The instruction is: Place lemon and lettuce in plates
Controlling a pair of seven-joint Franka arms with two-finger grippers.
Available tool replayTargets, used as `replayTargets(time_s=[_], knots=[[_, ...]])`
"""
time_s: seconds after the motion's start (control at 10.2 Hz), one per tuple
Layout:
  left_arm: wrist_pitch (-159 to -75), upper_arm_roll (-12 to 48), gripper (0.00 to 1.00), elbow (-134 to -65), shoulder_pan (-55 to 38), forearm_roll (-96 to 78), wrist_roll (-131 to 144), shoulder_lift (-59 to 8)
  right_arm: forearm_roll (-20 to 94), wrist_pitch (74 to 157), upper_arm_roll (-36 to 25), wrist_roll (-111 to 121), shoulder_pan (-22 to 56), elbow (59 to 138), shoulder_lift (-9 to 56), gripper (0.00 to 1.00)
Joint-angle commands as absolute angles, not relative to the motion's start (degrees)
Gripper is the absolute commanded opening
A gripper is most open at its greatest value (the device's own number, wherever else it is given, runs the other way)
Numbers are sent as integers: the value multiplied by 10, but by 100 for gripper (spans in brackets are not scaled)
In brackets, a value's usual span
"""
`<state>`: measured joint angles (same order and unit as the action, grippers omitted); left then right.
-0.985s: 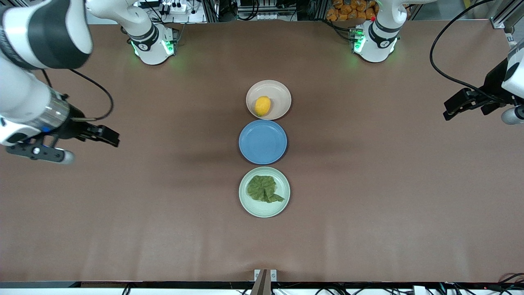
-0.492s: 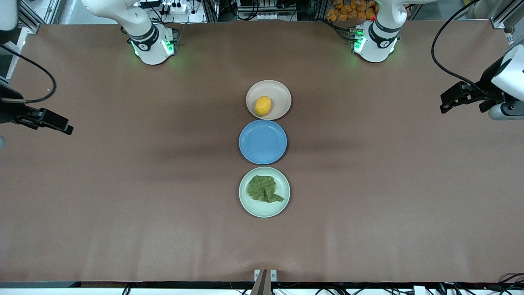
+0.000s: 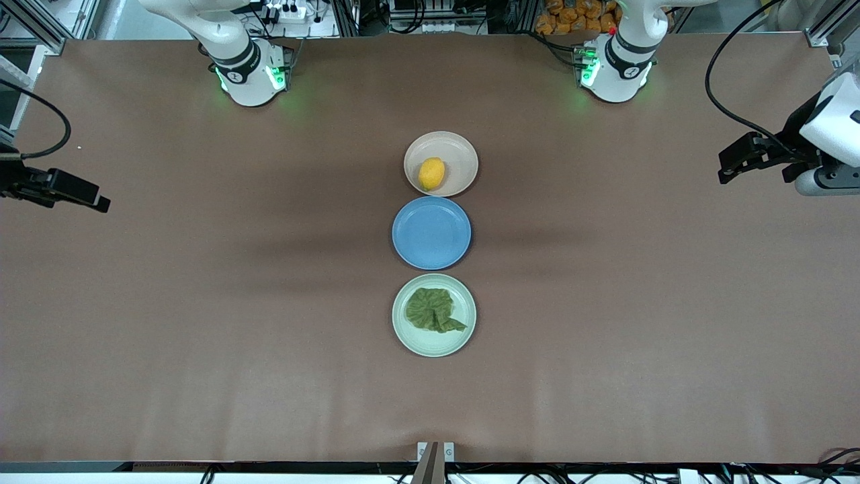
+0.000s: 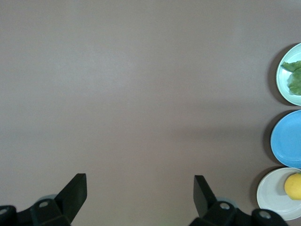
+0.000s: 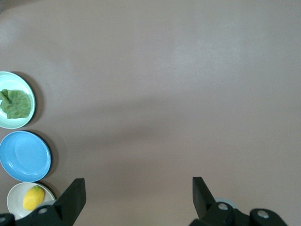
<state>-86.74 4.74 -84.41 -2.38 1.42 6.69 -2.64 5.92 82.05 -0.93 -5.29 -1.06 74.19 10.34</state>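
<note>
The yellow lemon (image 3: 431,173) lies in the beige-pink plate (image 3: 459,152), farthest from the front camera; it also shows in the left wrist view (image 4: 293,186) and the right wrist view (image 5: 33,197). The dark green lettuce (image 3: 433,310) lies in the mint green plate (image 3: 433,344), nearest the front camera. My left gripper (image 3: 729,169) is open and empty, up over the bare table at the left arm's end. My right gripper (image 3: 97,199) is open and empty, up over the right arm's end.
An empty blue plate (image 3: 431,232) sits between the two other plates in the table's middle. The brown table (image 3: 201,302) spreads wide toward both ends. Cables hang by both arms at the table's ends.
My right arm has pulled a little back toward its end of the table. My left gripper has hardly moved. Lemon and lettuce have not moved.
</note>
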Motion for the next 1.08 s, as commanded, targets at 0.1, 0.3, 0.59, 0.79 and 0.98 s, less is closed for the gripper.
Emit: replayTargets(time_s=[0.1, 0.3, 0.59, 0.79, 0.98], knots=[[-860, 54, 100, -846, -19, 16, 54, -19, 40, 818, 62, -53, -76, 744, 91, 100], [-860, 54, 100, -846, -21, 16, 54, -18, 35, 823, 64, -52, -76, 749, 73, 100], [-860, 57, 100, -846, -22, -1, 54, -17, 11, 833, 67, -58, -76, 799, 37, 100], [-860, 57, 100, -846, -17, 0, 53, -16, 11, 835, 63, -58, -78, 816, 32, 100], [-860, 52, 100, -846, -16, 1, 52, -16, 11, 835, 62, -58, -83, 819, 31, 100]])
